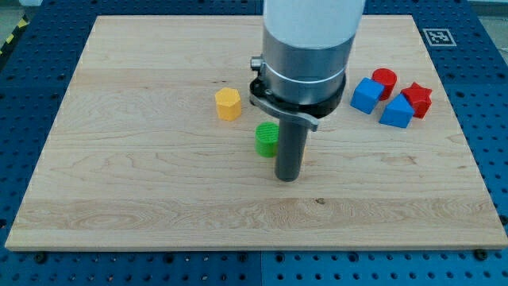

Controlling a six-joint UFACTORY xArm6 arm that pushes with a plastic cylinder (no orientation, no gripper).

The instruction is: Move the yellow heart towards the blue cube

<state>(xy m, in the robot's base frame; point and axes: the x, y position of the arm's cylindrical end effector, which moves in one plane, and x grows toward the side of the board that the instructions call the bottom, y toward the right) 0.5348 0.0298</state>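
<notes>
Yellow heart is the block named in the task, but the only yellow block I can see looks more like a short hexagonal prism from this angle; it sits on the wooden board left of centre, in the upper half of the frame. My tip rests on the board near the middle, lower than and to the right of that yellow block and well apart from it. Being a plain rod, it has nothing to open or close, and it holds nothing. A green block, round-topped as far as I can tell, stands just left of the rod, very close or touching. At the right of the frame, in the upper half, four blocks cluster: a blue cube, a red cylinder just behind it, a second blue block lower right, and a red star-like block at the far right.
</notes>
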